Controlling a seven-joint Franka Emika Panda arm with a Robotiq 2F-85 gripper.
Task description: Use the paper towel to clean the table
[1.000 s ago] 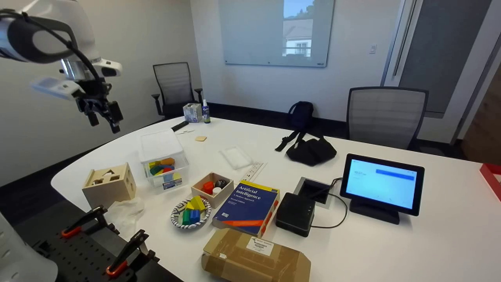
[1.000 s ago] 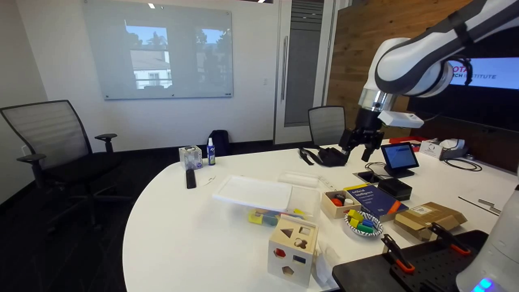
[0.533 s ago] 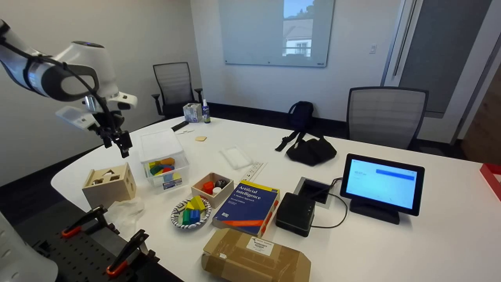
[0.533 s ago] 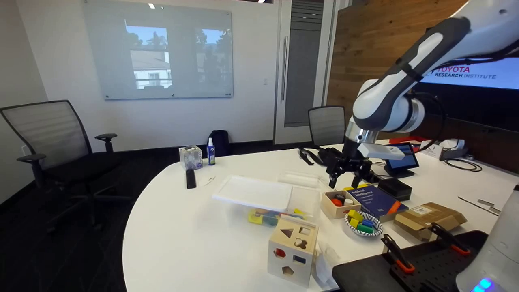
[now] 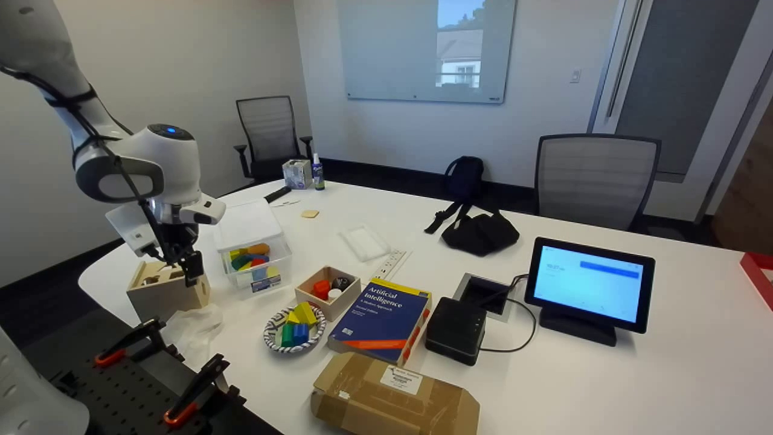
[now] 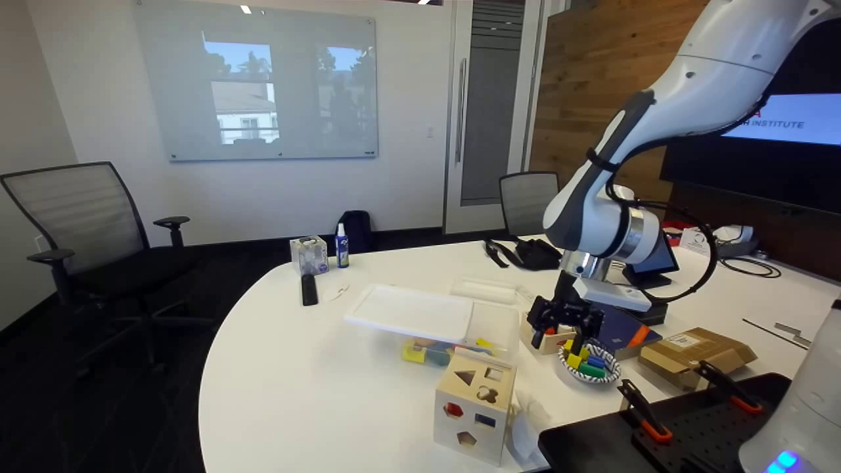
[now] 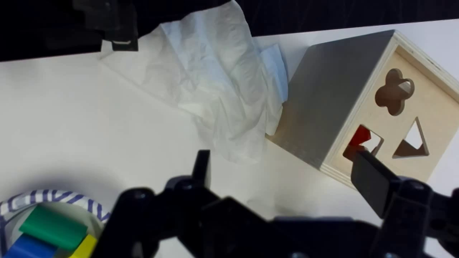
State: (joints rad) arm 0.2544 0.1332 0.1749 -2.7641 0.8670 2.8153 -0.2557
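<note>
The paper towel (image 7: 222,82) is a crumpled white sheet on the table. In the wrist view it lies at top centre, against the side of the wooden block box (image 7: 330,93). It also shows in both exterior views (image 5: 192,332) (image 6: 525,437), beside the box. The table (image 6: 315,394) is white and smooth with a rounded end. My gripper (image 7: 283,157) is open with nothing between its fingers. It hangs above the table; in the wrist view the towel lies beyond its fingertips, and the right finger (image 7: 376,182) overlaps the box's top. The gripper also shows in an exterior view (image 6: 558,343).
A patterned bowl (image 7: 57,194) of coloured blocks stands near the towel. A clear bin (image 5: 259,275), a small wooden tray (image 5: 332,308), a blue book (image 5: 380,317) and a cardboard box (image 5: 392,396) stand around. Black clamps (image 5: 199,386) hold the robot's base plate by the towel.
The arm has come down and my gripper has dropped from high above the table to just above the area by the wooden box and the towel. The objects on the table have not moved.
</note>
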